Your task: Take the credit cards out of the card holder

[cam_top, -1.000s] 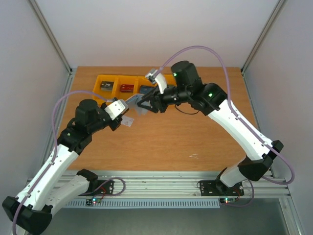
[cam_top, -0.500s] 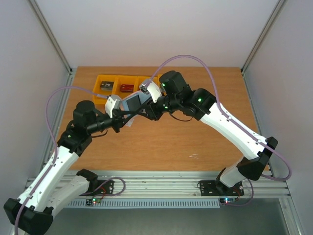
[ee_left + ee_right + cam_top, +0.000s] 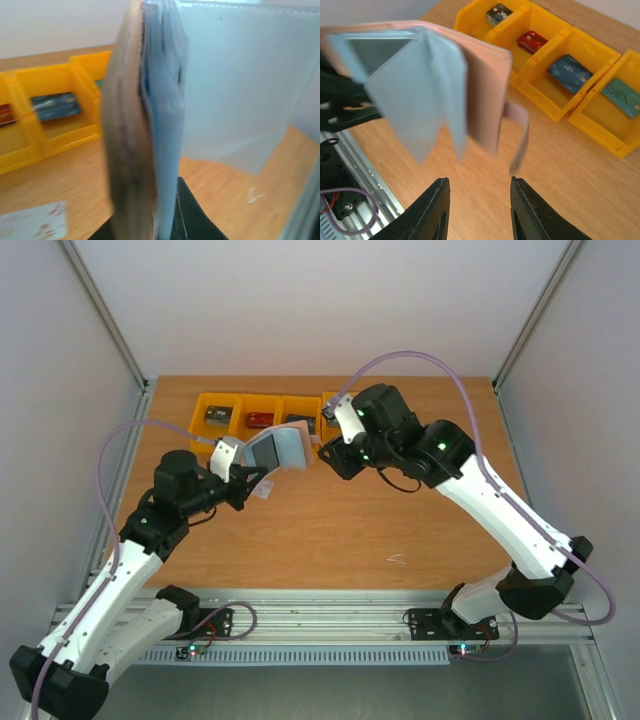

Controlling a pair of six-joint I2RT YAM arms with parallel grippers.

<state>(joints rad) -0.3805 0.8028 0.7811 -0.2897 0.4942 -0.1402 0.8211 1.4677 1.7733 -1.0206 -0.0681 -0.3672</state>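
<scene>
My left gripper (image 3: 250, 470) is shut on the card holder (image 3: 278, 448) and holds it up above the table, fanned open. In the left wrist view the holder (image 3: 127, 140) stands edge-on, pinkish outside, with light blue leaves (image 3: 235, 85) spread to the right. The right gripper (image 3: 325, 448) hangs just right of the holder, open, apart from it. In the right wrist view its fingers (image 3: 432, 210) are spread with bare table between them, and the holder (image 3: 480, 80) is just beyond. One pale credit card (image 3: 262, 488) lies flat on the table. I cannot tell whether cards sit in the leaves.
A row of orange bins (image 3: 235, 400) stands at the back of the table, behind the holder, each with a card: black (image 3: 499, 12), red (image 3: 532, 41), blue (image 3: 569, 72), teal (image 3: 622, 97). Both arms meet over the table's back left.
The right gripper has drawn back to the right, off the card holder, its jaws a little narrower. The left gripper has turned the holder, which now hangs fanned open.
</scene>
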